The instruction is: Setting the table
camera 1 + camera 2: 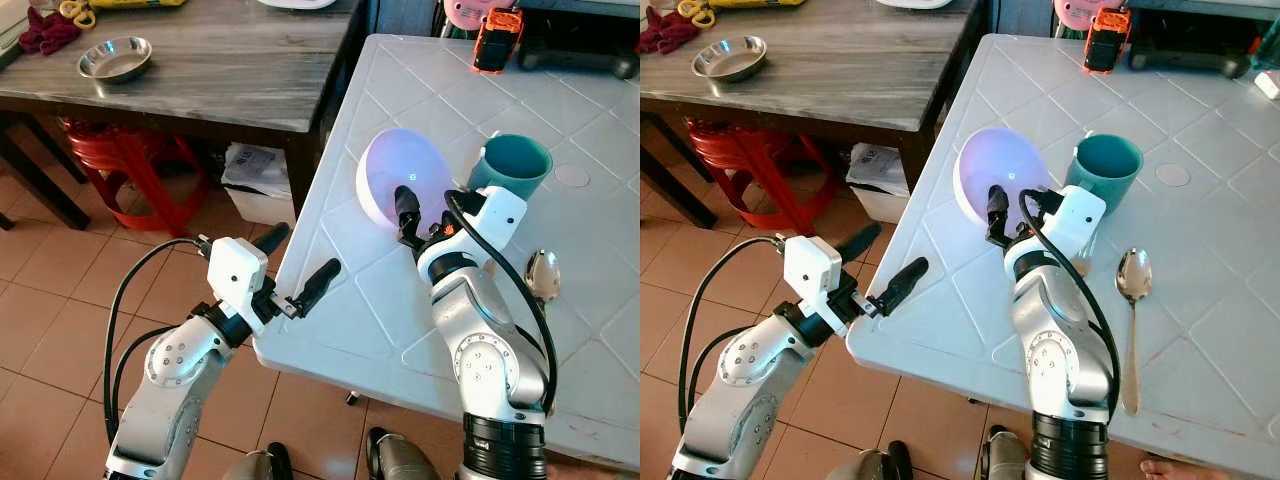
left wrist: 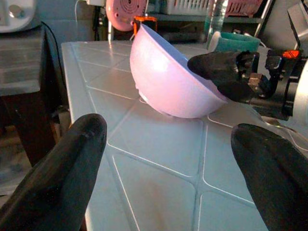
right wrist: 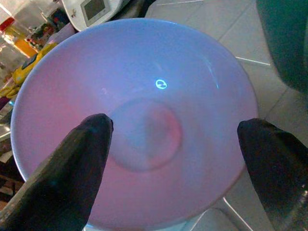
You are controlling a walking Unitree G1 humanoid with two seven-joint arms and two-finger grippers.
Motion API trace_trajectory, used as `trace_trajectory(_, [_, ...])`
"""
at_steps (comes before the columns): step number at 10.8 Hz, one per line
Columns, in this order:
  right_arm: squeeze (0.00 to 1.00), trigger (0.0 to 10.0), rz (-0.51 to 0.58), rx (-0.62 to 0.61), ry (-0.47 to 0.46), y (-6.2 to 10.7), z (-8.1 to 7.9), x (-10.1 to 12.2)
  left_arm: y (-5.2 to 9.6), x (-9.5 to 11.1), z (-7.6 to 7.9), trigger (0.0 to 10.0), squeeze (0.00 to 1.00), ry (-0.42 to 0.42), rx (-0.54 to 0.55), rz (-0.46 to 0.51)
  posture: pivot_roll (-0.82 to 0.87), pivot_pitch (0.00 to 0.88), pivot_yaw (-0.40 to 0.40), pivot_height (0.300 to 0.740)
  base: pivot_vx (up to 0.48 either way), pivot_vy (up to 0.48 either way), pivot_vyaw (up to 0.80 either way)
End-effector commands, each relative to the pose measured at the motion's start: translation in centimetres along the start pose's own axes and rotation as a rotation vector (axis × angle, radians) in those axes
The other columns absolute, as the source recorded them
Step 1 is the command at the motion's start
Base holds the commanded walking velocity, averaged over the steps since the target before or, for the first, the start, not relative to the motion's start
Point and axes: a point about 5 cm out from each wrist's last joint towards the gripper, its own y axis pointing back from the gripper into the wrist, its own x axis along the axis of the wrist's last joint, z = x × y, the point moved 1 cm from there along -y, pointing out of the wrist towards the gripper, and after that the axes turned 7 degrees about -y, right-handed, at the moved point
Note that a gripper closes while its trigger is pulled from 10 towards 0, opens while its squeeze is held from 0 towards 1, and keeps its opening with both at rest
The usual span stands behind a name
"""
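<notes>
Right of tilted bowl (image 1: 400, 175), teal cup (image 1: 515, 165)

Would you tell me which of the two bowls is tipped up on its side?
The pale pink bowl on the white table, beside the teal cup, is tipped. The steel bowl sits level on the dark wooden table.

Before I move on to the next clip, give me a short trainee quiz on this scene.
1. Which hand is at the bowl?
2. True or false: the bowl stands upright on the table.
3. What lies on the table to the robot's right of its right arm? A. fork B. spoon C. knife

Key: 1. The right. 2. False: it is tipped on its side, with its opening toward the robot. 3. B.
</notes>
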Motion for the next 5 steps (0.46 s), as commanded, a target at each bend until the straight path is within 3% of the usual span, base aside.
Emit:
trace_trajectory(1, [0.0,10.0,0.021,0.054,-0.021,-0.2,-1.8,0.7,0.3,-0.4,0.2,10.0,0.0,0.001,-0.009,-0.015,-0.16,0.217,0.064,0.74,0.0,0.0,0.0])
trace_trajectory(3, [0.0,10.0,0.057,0.121,0.016,-0.2,-3.4,1.5,0.2,-0.4,0.2,10.0,0.0,-0.001,-0.003,-0.014,-0.16,0.216,0.064,0.74,0.0,0.0,0.0])
trace_trajectory(5, [0.0,10.0,0.069,0.158,-0.03,0.2,-4.7,2.0,0.1,-0.4,0.3,10.0,0.0,-0.004,-0.005,-0.013,-0.17,0.214,0.065,0.74,0.0,0.0,0.0])
